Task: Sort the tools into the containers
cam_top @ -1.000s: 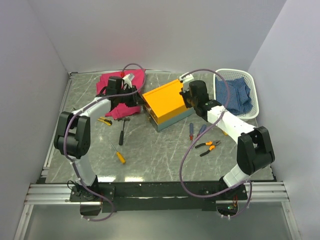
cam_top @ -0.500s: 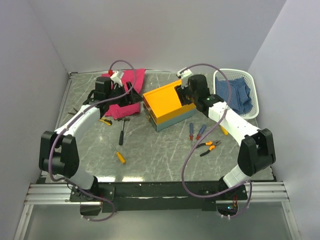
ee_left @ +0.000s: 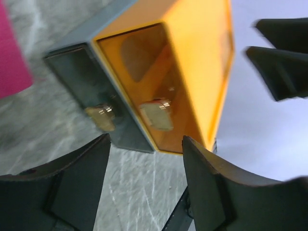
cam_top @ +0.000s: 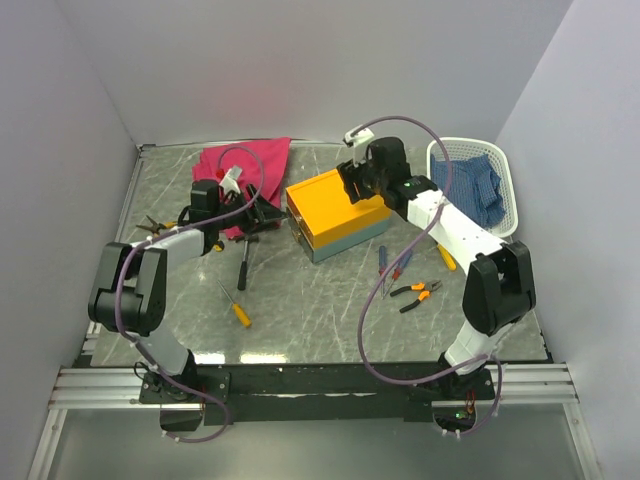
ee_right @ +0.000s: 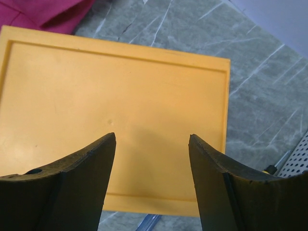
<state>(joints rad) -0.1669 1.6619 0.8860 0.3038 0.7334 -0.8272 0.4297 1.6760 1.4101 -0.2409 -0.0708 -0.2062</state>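
Note:
The closed orange-yellow toolbox (cam_top: 335, 210) with a teal-grey base sits mid-table. My left gripper (cam_top: 268, 214) is open just off its left end, and in the left wrist view that gripper (ee_left: 147, 139) frames the end wall with two metal latches (ee_left: 156, 113). My right gripper (cam_top: 353, 186) hovers open over the lid (ee_right: 115, 110), nothing between its fingers (ee_right: 152, 136). On the table lie a hammer (cam_top: 243, 265), a yellow screwdriver (cam_top: 238, 312), blue and red screwdrivers (cam_top: 384, 262), and orange-black pliers (cam_top: 415, 293). The white basket (cam_top: 512, 200) stands at the right.
A magenta cloth (cam_top: 240, 165) lies behind the left arm. A blue checked cloth (cam_top: 470, 190) fills the basket. A yellow-handled tool (cam_top: 446, 260) lies near the right forearm. Walls close in the table on three sides.
Both grippers went from shut to open. The left gripper drew back and kept its height beside the toolbox's left end. The right gripper moved from the right end up over the lid.

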